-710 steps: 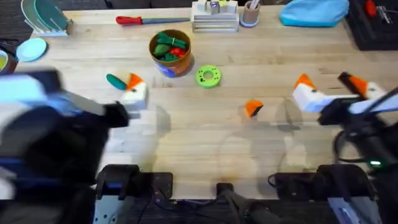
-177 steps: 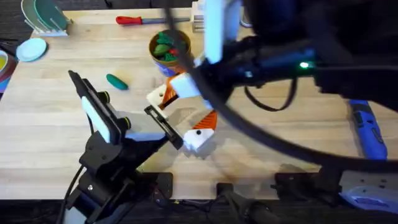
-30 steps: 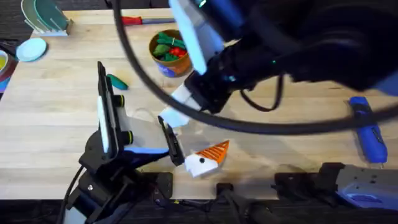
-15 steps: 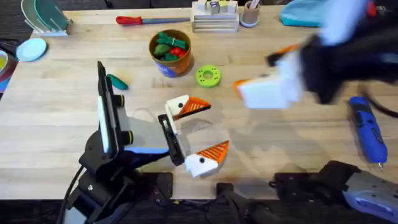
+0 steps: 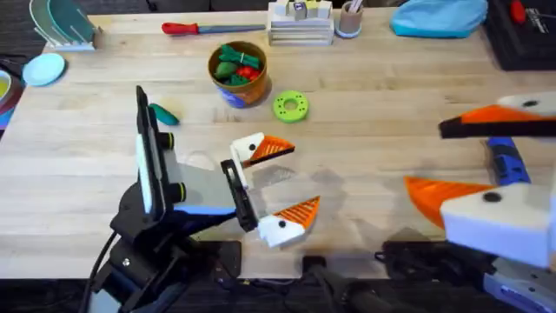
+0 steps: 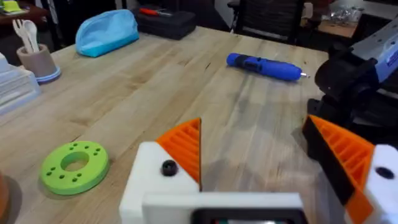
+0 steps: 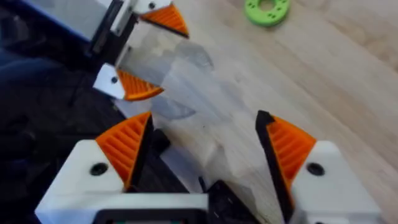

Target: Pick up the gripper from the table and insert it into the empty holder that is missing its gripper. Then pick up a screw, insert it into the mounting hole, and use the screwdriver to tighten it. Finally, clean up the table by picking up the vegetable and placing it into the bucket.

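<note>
My left gripper (image 5: 304,176) rests open at the table's middle. Its far white block, the holder (image 5: 249,148), has the orange gripper wedge (image 5: 276,148) seated in it; the near finger carries its own orange tip. A dark round spot (image 6: 168,167) marks the holder's side; I cannot tell hole from screw. My right gripper (image 5: 473,152) hovers open and empty at the right, large under the camera, above the blue screwdriver (image 5: 506,161) lying on the table. The dark green vegetable (image 5: 162,114) lies left of the orange-brown bucket (image 5: 233,89).
The bucket holds green and red toy vegetables. A lime-green ring (image 5: 290,106) lies right of it. A red-handled tool (image 5: 195,28), a white rack (image 5: 300,24), a cup (image 5: 349,19) and a blue pouch (image 5: 439,17) line the far edge. A black case (image 5: 521,35) sits far right.
My right arm has pulled away from the left gripper's far finger and swung to the right side, open. The orange wedge stays on the holder. The left arm has not moved.
</note>
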Robot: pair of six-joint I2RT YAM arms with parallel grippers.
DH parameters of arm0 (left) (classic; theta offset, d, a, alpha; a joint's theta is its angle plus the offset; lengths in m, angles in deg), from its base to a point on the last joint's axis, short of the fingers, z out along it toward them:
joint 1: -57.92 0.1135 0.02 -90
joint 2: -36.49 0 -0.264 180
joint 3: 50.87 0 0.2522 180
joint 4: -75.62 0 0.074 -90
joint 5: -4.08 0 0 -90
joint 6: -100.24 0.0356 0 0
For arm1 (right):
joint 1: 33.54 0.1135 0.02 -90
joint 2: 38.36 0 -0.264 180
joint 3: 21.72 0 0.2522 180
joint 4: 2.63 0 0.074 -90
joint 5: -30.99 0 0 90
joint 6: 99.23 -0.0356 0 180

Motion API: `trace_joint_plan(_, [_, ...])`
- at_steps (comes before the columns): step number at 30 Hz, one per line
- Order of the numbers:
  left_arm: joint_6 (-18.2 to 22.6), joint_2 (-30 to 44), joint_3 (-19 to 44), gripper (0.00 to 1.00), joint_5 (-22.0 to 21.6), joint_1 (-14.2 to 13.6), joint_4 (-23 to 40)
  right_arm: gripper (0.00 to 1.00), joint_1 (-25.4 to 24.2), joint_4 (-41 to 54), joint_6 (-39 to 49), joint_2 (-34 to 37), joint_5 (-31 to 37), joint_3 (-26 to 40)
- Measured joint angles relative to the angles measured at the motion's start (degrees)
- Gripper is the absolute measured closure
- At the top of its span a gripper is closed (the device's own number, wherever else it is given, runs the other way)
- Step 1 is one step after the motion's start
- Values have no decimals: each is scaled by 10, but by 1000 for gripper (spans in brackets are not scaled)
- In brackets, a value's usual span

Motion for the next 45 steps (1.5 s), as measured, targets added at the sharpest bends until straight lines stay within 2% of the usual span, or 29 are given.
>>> trace_joint_plan(7, [0, 0, 0, 24, 0, 0, 0, 24, 0, 0, 24, 3, -33, -10])
trace_joint_plan(13, [0, 0, 0, 930, 0, 0, -1, 23, 0, 0, 34, 3, -37, -10])
trace_joint_plan(14, [3, 0, 0, 976, 0, 0, -1, 24, 0, 0, 35, 3, -37, -10])
trace_joint_plan(32, [4, 0, 0, 986, 0, 0, -1, 20, 0, 0, 42, 3, -23, -10])
trace_joint_plan(40, [4, 0, 0, 986, 0, 0, -1, 21, -11, 12, -41, 5, 141, -11])
trace_joint_plan(43, [4, 0, 0, 986, 0, 0, -1, 21, -44, 25, -71, 5, 212, -11])
trace_joint_plan(45, [4, 0, 0, 986, 0, 0, -1, 21, -84, 28, -84, 5, 251, -13])
